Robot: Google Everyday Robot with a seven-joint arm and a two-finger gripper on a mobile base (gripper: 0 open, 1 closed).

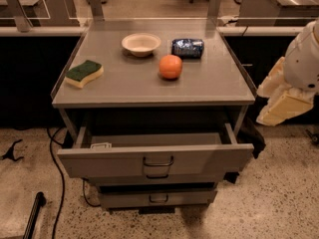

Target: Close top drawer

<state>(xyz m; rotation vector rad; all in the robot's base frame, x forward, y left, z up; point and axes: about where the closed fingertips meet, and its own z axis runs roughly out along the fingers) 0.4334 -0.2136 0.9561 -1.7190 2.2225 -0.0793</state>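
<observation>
The top drawer [114, 162] of the grey metal cabinet stands pulled out towards me, its wide front carrying a small dark wire handle [158, 161] at the centre. A small white item [101, 145] lies inside at the drawer's left front corner. My gripper [280, 99], cream-coloured, hangs off the white arm [304, 59] to the right of the cabinet. It is about level with the cabinet top, clear of the drawer and touching nothing.
On the cabinet top [129, 83] sit a green-and-yellow sponge [84, 73], a white bowl [141, 44], an orange [171, 66] and a blue packet [188, 48]. Two lower drawers [158, 198] sit below. A black cable [59, 168] runs on the floor at left. Desks stand behind.
</observation>
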